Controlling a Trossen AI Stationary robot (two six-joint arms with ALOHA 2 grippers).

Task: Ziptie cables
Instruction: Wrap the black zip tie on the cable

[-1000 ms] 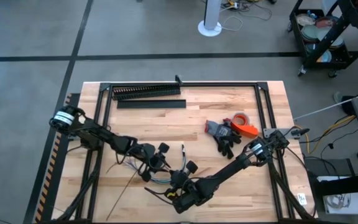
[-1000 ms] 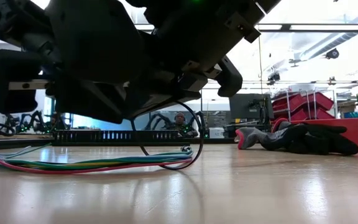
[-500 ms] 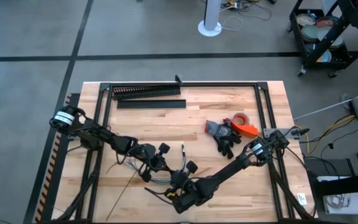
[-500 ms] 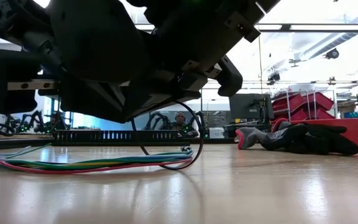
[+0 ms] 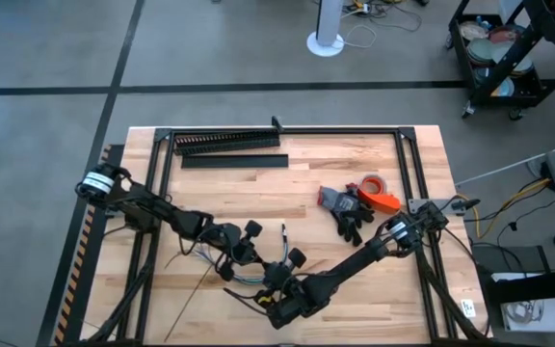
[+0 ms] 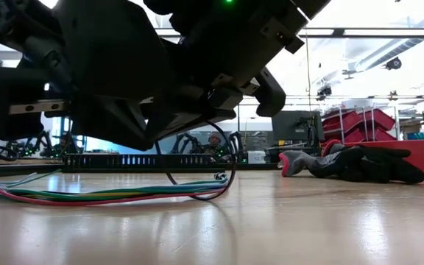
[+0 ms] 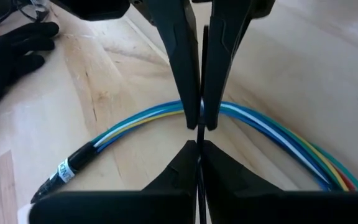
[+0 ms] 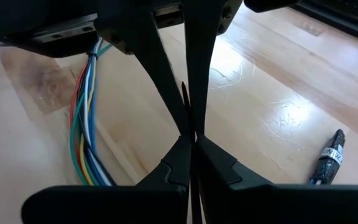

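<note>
Presently we note both pincers meeting low over desk [image 5: 355, 173] front centre. Left pincer [image 7: 199, 149] clamped on ziptie [image 7: 200, 177], directly above cables [image 7: 260, 127]. Right pincer [image 8: 192, 144] likewise pinched on same thin dark strip. Cables lie flat on desk in coloured bundle beneath. Gloves [image 5: 347, 214] well apart.

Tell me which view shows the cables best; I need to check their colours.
The left wrist view: the cables arc across the wood, colours distinct. The right wrist view shows part of the bundle; the low view shows them edge-on; the high view shows thin strands by the arms.
</note>
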